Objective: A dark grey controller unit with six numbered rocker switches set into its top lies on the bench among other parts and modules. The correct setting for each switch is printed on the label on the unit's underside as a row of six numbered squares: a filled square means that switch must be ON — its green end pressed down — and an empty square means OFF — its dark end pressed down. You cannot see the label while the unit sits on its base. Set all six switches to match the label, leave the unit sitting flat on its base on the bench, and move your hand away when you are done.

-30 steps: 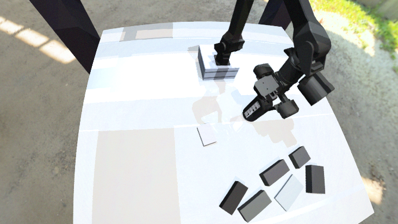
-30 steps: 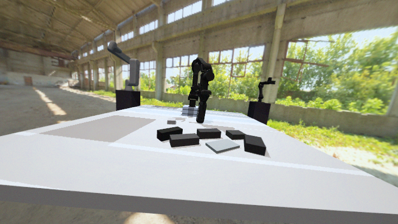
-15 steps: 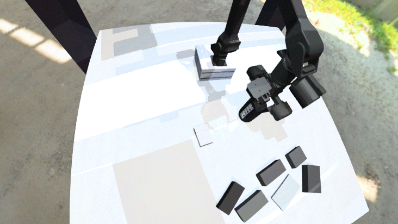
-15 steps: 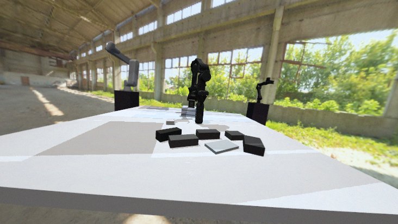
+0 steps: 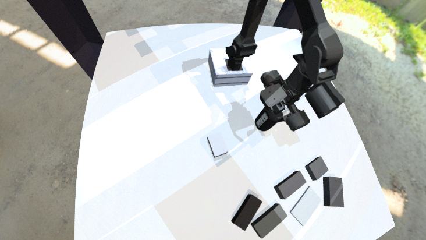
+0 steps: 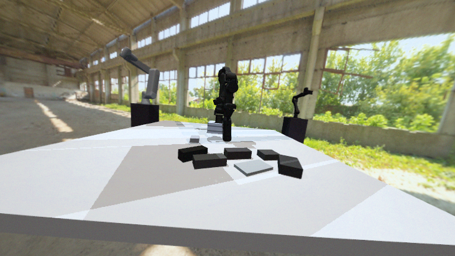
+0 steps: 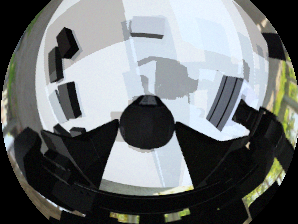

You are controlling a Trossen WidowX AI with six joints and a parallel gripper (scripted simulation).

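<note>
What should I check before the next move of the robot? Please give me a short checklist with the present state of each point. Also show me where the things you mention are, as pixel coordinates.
1. Controller unit (image 5: 262, 120) (image 6: 227, 130) (image 7: 147, 127) held between the gripper's (image 5: 267, 115) (image 6: 227, 120) (image 7: 147, 123) fingers: ok.
2. Label side turned towards the top camera: ok.
3. All six label squares readable: cannot tell, too small and unclear.
4. Present switch positions known: cannot tell, switches not visible.
5. Unit flat on its base: not ok, it is held tilted.
6. Hand away from unit: not ok.
</note>
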